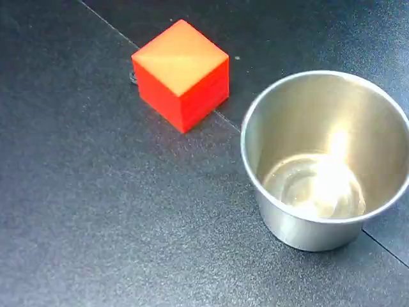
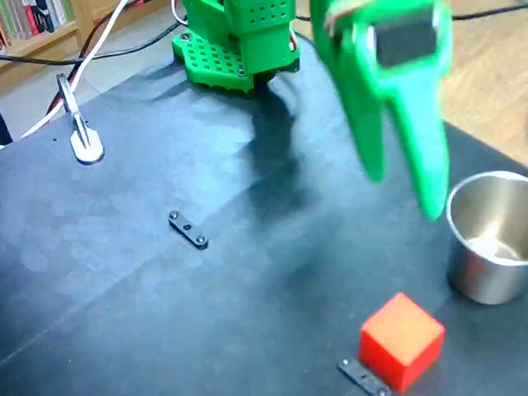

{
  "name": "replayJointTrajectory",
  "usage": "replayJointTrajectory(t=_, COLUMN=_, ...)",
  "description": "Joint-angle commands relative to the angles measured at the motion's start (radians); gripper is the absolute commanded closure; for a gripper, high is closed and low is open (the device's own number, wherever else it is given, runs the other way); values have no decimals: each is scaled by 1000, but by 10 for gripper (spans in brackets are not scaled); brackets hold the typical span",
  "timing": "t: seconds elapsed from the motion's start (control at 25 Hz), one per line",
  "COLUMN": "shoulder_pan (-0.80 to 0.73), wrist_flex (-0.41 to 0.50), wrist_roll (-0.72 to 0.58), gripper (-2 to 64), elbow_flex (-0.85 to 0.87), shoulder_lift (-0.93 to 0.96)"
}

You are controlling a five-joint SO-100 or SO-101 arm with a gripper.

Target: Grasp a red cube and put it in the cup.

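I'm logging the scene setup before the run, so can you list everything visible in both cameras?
Solid red-orange cube: one, red with a yellow-orange lit top, on the dark table near the front edge of a fixed view, apart from the cup.
Round shiny silver metal cup: one, silver, upright and empty, right of the cube in both fixed views.
Small black flat strips: two, black, one mid-table, one by the cube.
White clamp-like piece: one, white with a metal part, far left.
Cables: several, white, red and black, behind the table.
Dark table: one, black.
Green arm base: one, back edge.
Green end effector: one, hanging above the table near the cup, holding nothing.
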Motion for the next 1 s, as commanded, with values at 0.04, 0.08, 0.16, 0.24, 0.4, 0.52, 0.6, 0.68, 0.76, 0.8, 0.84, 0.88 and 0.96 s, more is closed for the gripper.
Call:
replayJointTrajectory(t=0.04, shoulder_pan=0, wrist_flex=117, wrist_roll=-6, gripper=315, elbow_flex=-46, shoulder_lift=-32)
replayJointTrajectory(t=0.08, shoulder_pan=-3, wrist_flex=132, wrist_roll=-6, gripper=304, elbow_flex=-46, shoulder_lift=-52)
replayJointTrajectory(t=0.16, shoulder_pan=-5, wrist_flex=141, wrist_roll=-8, gripper=261, elbow_flex=-46, shoulder_lift=-84)
replayJointTrajectory(t=0.24, shoulder_pan=-3, wrist_flex=141, wrist_roll=-8, gripper=200, elbow_flex=-48, shoulder_lift=-104)
replayJointTrajectory(t=0.4, shoulder_pan=0, wrist_flex=137, wrist_roll=-12, gripper=138, elbow_flex=-58, shoulder_lift=-144)
replayJointTrajectory(t=0.52, shoulder_pan=0, wrist_flex=124, wrist_roll=-15, gripper=138, elbow_flex=-164, shoulder_lift=-224)
replayJointTrajectory(t=0.6, shoulder_pan=-3, wrist_flex=126, wrist_roll=-51, gripper=138, elbow_flex=-264, shoulder_lift=-298)
replayJointTrajectory(t=0.68, shoulder_pan=-2, wrist_flex=126, wrist_roll=-115, gripper=138, elbow_flex=-342, shoulder_lift=-371)
replayJointTrajectory(t=0.76, shoulder_pan=0, wrist_flex=127, wrist_roll=-179, gripper=138, elbow_flex=-387, shoulder_lift=-423)
replayJointTrajectory(t=0.8, shoulder_pan=0, wrist_flex=127, wrist_roll=-206, gripper=138, elbow_flex=-394, shoulder_lift=-442)
replayJointTrajectory(t=0.84, shoulder_pan=0, wrist_flex=127, wrist_roll=-227, gripper=138, elbow_flex=-396, shoulder_lift=-457)
replayJointTrajectory(t=0.88, shoulder_pan=2, wrist_flex=126, wrist_roll=-242, gripper=138, elbow_flex=-396, shoulder_lift=-471)
replayJointTrajectory(t=0.96, shoulder_pan=2, wrist_flex=124, wrist_roll=-259, gripper=138, elbow_flex=-397, shoulder_lift=-492)
